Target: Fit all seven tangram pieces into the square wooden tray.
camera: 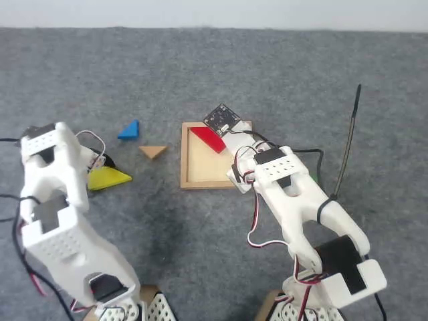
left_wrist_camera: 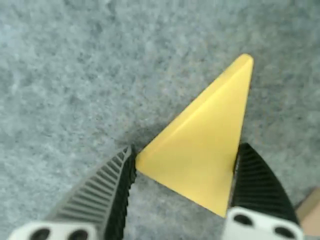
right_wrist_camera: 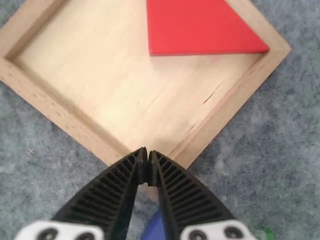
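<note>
At the left of the high view, the left hand [left_wrist_camera: 186, 150] is open around the yellow triangle [left_wrist_camera: 205, 140], which lies flat on the grey bench [camera: 301, 67], one finger on either side. The right hand [right_wrist_camera: 148, 152], closed tight and holding nothing, sits at the lower right corner of the wooden tray [camera: 184, 157] at centre frame. A red triangle [camera: 208, 139] lies in the tray's upper right part. Left of the tray lie a tan triangle [camera: 153, 152] and, higher up, a blue triangle [camera: 129, 130]

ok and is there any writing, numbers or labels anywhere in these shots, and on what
No text can be read.
The yellow triangle, red piece and wooden tray are plain, with no print.
The dark board on an arm by the tray has pale specks too small to read.
</note>
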Motion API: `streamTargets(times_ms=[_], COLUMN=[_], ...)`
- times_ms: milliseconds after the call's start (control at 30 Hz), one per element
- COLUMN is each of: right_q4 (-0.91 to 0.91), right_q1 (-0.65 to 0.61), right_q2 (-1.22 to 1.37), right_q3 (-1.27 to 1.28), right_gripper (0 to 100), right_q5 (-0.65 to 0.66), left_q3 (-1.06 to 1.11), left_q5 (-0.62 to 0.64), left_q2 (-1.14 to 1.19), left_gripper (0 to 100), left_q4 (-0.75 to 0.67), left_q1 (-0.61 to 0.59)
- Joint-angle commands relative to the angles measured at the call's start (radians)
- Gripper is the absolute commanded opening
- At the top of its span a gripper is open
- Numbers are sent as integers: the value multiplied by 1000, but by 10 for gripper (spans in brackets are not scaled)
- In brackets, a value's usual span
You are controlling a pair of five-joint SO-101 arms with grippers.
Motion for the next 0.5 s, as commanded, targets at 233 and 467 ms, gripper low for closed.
streamTargets(times_ms=[233, 467], right_q4=[-13, -13], right_q1=[-4, -4], right_q2=[-42, -42], right_q3=[-6, -6], right_gripper=[10, 10], right_q5=[11, 11], left_q3=[-67, -65], left_q5=[-55, -114], left_q2=[38, 29], left_gripper=[220, 141], left_q4=[32, 32], left_q1=[6, 8])
